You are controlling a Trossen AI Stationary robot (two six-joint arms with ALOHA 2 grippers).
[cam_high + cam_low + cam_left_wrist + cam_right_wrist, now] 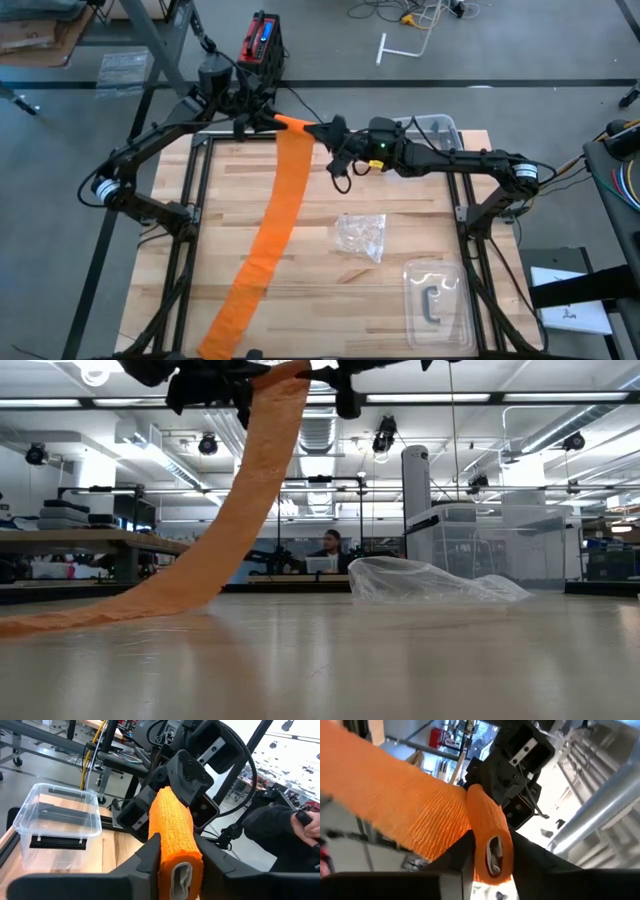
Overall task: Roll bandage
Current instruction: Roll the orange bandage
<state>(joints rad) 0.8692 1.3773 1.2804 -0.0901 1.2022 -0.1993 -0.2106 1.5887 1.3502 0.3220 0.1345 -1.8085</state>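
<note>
The bright orange bandage is partly wound into a small roll (300, 127), held high over the table's far edge between my two grippers. Its loose strip (275, 220) hangs from the roll in a slant (240, 510) and its tail (225, 330) lies flat on the wood, reaching the near edge. My left gripper (177, 865) comes at the roll from the left, my right gripper (492, 855) from the right. Each is shut on one end of the roll, and each shows in the other's wrist view behind the roll. My left gripper pinches the roll's left end (172, 845) between its two fingers, one on each curved side. The fingers are level and lie along the roll, whose hollow end face looks at the wrist. The roll is clear of the table. My right gripper pinches the roll's opposite end (487, 827) the same way, level from the table's right, fingers along the roll on either side of it. The strip (395, 805) leaves the roll sideways and hangs down toward the table.
A crumpled clear plastic wrapper (362, 236) lies right of the strip near mid-table. A clear box (437, 128) stands at the far right, a clear tray (437, 300) at the near right. A person's sleeve (280, 827) shows beyond the table.
</note>
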